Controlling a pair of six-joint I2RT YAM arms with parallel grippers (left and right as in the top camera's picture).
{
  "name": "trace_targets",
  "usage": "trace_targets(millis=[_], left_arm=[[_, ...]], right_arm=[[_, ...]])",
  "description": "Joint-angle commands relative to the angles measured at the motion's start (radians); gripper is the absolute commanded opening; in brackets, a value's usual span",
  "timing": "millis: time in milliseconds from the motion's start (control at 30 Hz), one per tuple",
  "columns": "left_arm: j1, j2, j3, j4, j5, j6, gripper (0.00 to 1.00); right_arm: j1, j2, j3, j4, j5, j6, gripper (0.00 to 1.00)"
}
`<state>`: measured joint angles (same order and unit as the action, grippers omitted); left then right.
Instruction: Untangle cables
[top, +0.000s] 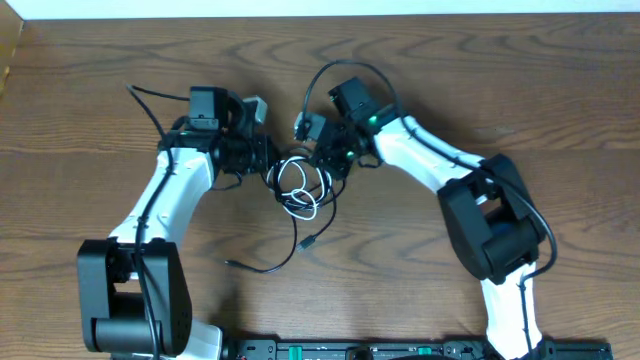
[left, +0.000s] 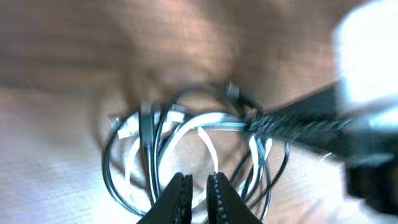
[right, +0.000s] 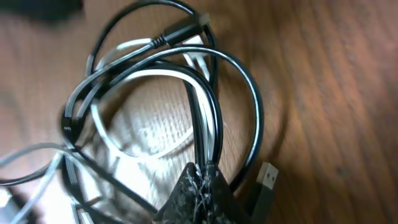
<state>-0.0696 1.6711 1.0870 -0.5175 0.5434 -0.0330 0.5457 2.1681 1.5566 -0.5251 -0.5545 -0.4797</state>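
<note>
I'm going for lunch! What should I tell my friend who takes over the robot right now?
Left gripper: jaws nearly together beside the loops; unclear whether it pinches anything.
Right gripper: shut on the cables where black and white strands meet.
Black cable and white cable: looped together on the table between both grippers; a black tail trails out loose.
Done: nothing separated yet.
Left: pull the white free.

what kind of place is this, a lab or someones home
Probably a robotics lab bench: a left arm and a right arm mounted at a wood-grain table, working a tangle of cables.
</note>
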Motion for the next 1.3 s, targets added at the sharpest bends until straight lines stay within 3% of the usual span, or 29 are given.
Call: trace_targets(millis=[0, 133, 167, 233, 400, 567, 667, 933, 1267], left_arm=[[-0.032, 0.006, 0.002, -0.042, -0.006, 0.014, 0.15], [-0.080, 0.009, -0.013, -0.038, -0.007, 0.071, 0.17], [-0.094, 0.010, -0.021, -0.024, -0.016, 0.079, 0.22], [-0.113, 0.013, -0.028, -0.014, -0.086, 0.076, 0.24], [-0.132, 0.027, -0.032, -0.034, -0.479, -0.124, 0.29], [-0.116, 0.029, -0.032, -0.051, -0.532, -0.183, 0.30], [-0.113, 0.029, -0.032, -0.050, -0.489, -0.175, 0.30], [-0.110, 0.029, -0.032, -0.028, 0.072, 0.132, 0.30], [-0.111, 0.029, -0.032, 0.000, 0.100, 0.171, 0.29]], right_arm=[[-0.040, -0.066, -0.003, -0.026, -0.130, -0.019, 0.01], [-0.081, -0.069, -0.003, -0.061, -0.256, -0.019, 0.01], [-0.091, -0.069, -0.003, -0.071, -0.293, -0.019, 0.01], [-0.102, -0.069, -0.003, -0.083, -0.330, -0.020, 0.01], [-0.129, -0.069, -0.003, -0.130, -0.373, -0.092, 0.01], [-0.163, -0.069, -0.003, -0.159, -0.485, -0.154, 0.01], [-0.187, -0.069, -0.003, -0.153, -0.550, -0.154, 0.01], [-0.201, -0.069, -0.003, -0.153, -0.555, -0.142, 0.01], [-0.200, -0.069, -0.003, -0.152, -0.555, -0.142, 0.01]])
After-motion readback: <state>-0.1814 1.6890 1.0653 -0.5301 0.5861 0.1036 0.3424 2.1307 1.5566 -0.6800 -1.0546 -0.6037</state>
